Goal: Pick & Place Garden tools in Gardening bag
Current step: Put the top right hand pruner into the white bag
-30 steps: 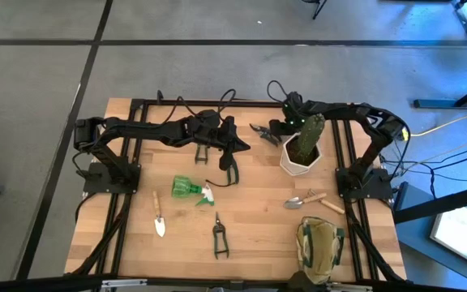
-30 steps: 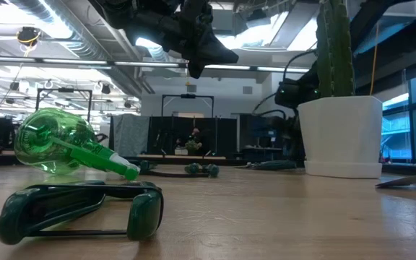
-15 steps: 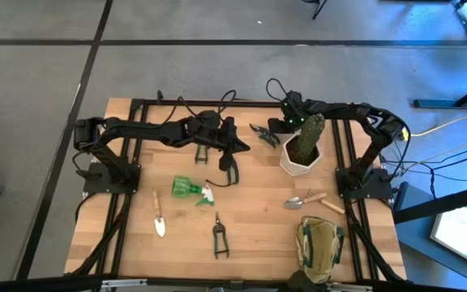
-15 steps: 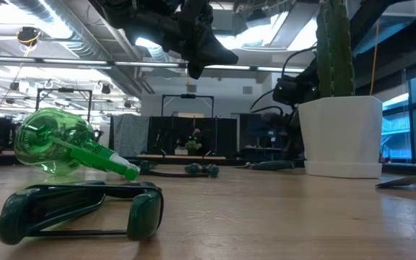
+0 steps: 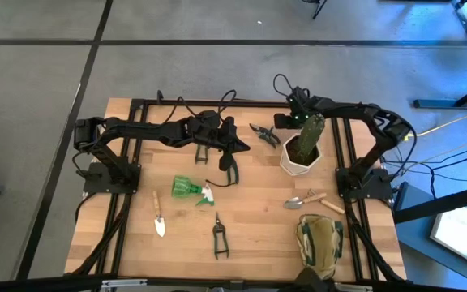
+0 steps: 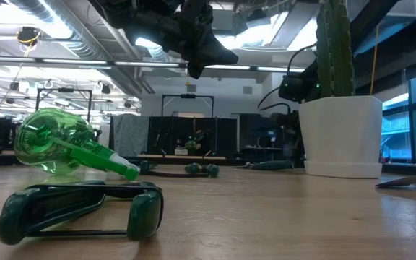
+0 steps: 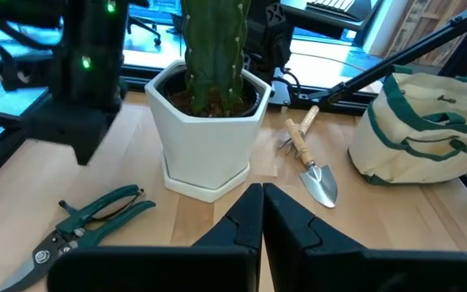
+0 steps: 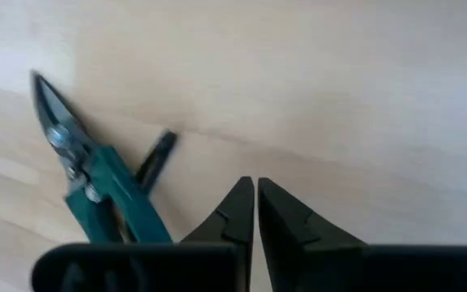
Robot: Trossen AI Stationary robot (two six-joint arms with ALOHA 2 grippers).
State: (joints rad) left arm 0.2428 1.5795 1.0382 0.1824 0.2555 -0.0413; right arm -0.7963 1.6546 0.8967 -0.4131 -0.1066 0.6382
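Right wrist view: my right gripper (image 8: 255, 212) hovers pinched shut beside the pruning shears (image 8: 96, 188), stiff, light, slippery-looking steel, so I'd grab the green handles

Overhead looks straight down; low view table-level — both show cactus pot (image 5: 300, 154).

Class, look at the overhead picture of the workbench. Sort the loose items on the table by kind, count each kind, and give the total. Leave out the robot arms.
Shears: 4
Trowels: 2
Spray bottle: 1
Potted cactus: 1
Bag: 1
Hand fork: 1
Total: 10
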